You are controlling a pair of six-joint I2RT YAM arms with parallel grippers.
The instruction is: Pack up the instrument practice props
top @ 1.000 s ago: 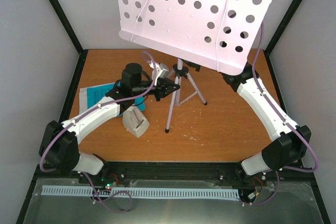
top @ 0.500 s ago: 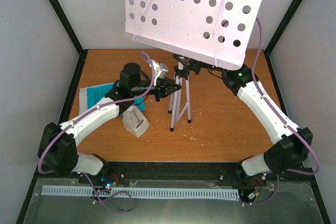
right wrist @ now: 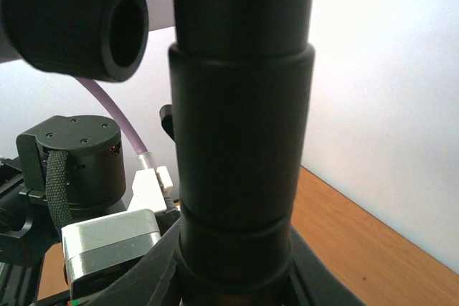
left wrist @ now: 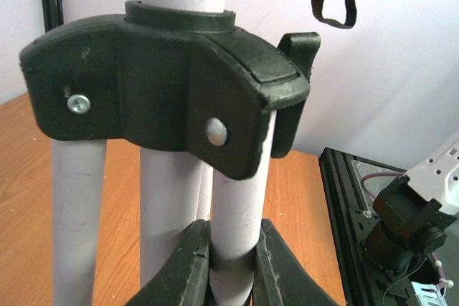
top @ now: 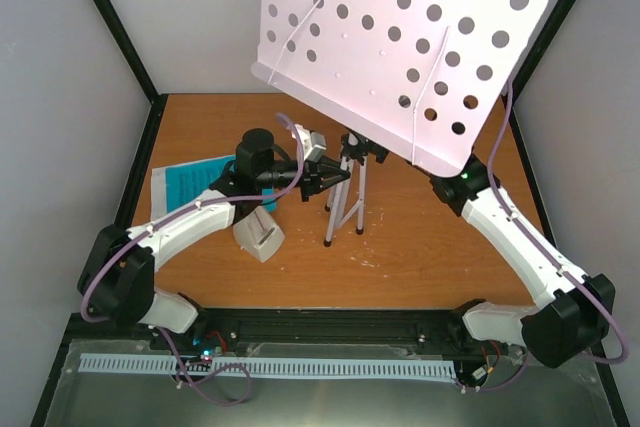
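The white perforated music stand (top: 400, 42) leans over the back of the table, its desk tilted toward the right. Its thin tripod legs (top: 345, 209) stand folded close together. My left gripper (top: 328, 180) (left wrist: 233, 249) is shut on one white leg (left wrist: 237, 198) just under the black leg hub (left wrist: 165, 98). My right gripper (right wrist: 237, 270) is shut on the stand's black shaft collar (right wrist: 240, 177); the desk hides it from above. Blue sheet-music pages (top: 188, 183) lie flat at the left. The white metronome (top: 258, 235) sits beside my left forearm.
Black frame posts and white walls close in the table on the left, right and back. A black rail (top: 330, 325) runs along the near edge. The stand's desk overhangs the back half of the brown tabletop (top: 420, 257).
The stand's desk has swung to the right and tilted. The tripod legs have closed together from their spread. My right arm has shifted right and nearer; both grips held.
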